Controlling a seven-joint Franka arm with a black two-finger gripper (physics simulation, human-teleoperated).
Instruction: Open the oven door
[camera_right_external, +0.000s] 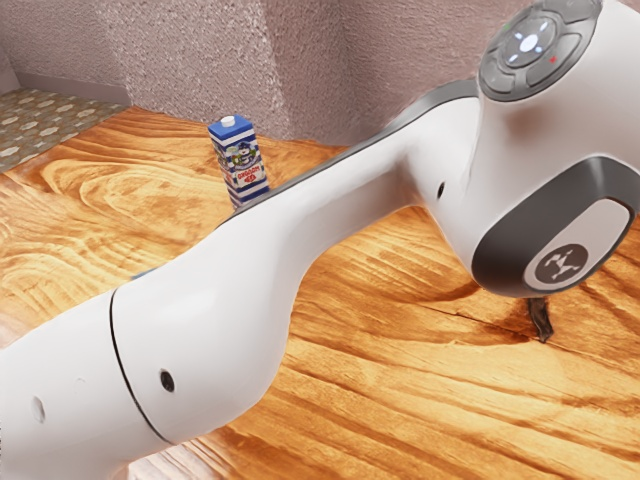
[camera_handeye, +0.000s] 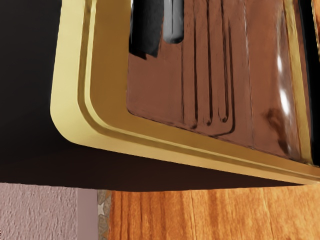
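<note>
Exterior view, right: my black claw (camera_right_external: 541, 322), whether open I can't tell, seems placed to reach the gold-rimmed brown oven door (camera_handeye: 155, 95).

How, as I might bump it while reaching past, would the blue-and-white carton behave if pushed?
The carton would probably tip if pushed high up, being tall and narrow. Its flat sides make rolling unlikely. Its straight edges suggest a fairly stiff body.
</note>
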